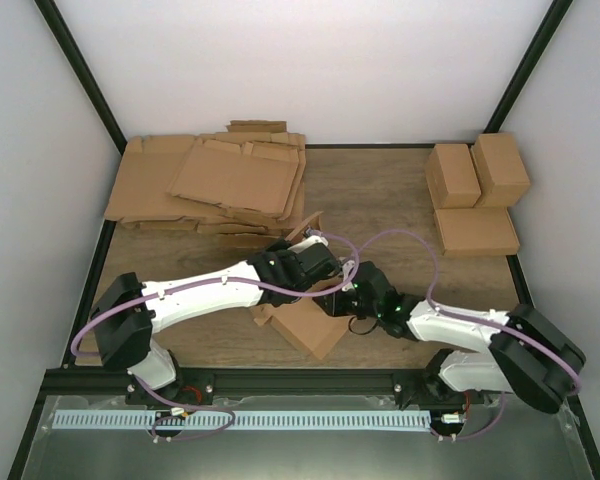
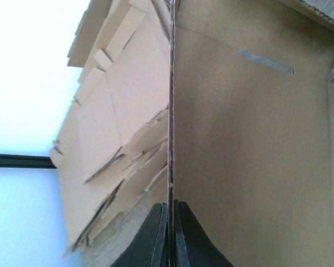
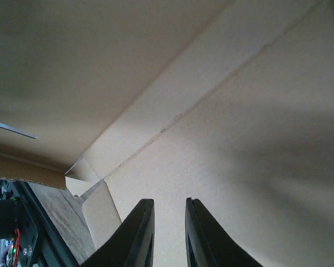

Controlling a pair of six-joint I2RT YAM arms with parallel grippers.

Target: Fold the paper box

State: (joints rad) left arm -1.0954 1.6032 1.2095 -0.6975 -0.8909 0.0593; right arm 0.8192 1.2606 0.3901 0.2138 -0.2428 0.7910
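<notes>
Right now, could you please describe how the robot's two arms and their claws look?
The left arm and right arm have white shells with black joints and bases. A lilac cable loops along each. The left claw and right claw have smooth, tapered black fingers.

Lab robot cell: white panel walls (image 1: 310, 60), black frame (image 1: 80, 70), wooden table (image 1: 380, 190)

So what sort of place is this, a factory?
More likely a small test booth for practising box folding: plain white walls close in a wooden table, with a pile of flat cardboard sheets, three finished boxes, and robot arms working a half-folded box.
</notes>
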